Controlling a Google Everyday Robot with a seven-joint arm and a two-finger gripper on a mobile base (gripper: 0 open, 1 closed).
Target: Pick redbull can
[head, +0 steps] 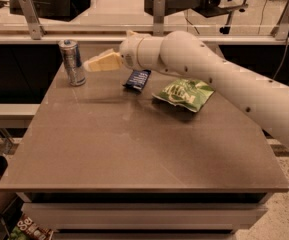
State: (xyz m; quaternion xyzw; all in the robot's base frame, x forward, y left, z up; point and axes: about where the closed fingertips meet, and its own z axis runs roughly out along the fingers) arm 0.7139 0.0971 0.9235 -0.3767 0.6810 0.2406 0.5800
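Note:
The redbull can (72, 62) stands upright at the table's far left corner, silver with blue panels. My gripper (87, 65) reaches in from the right on a white arm; its cream fingers point left and their tips are just right of the can, at mid-height, not around it. The gripper holds nothing.
A flat dark-blue snack bar (137, 79) lies just right of the gripper, below the arm. A crinkled green chip bag (184, 94) lies further right. The brown table (134, 149) has a railing with metal posts (30, 17) behind its far edge.

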